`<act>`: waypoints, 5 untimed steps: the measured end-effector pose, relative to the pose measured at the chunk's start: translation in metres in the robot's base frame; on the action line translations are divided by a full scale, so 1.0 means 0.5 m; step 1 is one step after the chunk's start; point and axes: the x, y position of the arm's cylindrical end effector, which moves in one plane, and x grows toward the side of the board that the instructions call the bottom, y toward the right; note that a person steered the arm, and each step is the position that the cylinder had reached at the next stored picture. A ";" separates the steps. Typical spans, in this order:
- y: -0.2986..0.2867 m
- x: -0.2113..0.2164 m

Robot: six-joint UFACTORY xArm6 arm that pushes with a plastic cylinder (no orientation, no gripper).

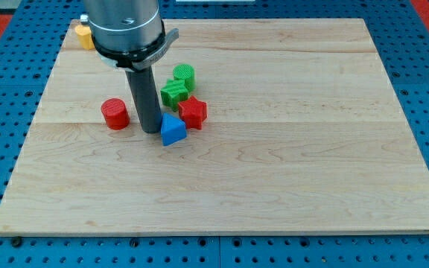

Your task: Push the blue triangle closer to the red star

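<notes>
The blue triangle lies on the wooden board, left of centre. The red star sits just above and to its right, touching or nearly touching it. My tip rests on the board right at the blue triangle's left side, apparently in contact with it. The rod rises from there to the arm's grey housing at the view's top.
A green star touches the red star's upper left, with a green cylinder just above it. A red cylinder stands left of the rod. A yellow block sits at the board's top left corner, partly hidden by the arm.
</notes>
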 end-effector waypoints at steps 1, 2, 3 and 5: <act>-0.005 -0.021; -0.005 -0.050; -0.005 -0.080; -0.006 -0.063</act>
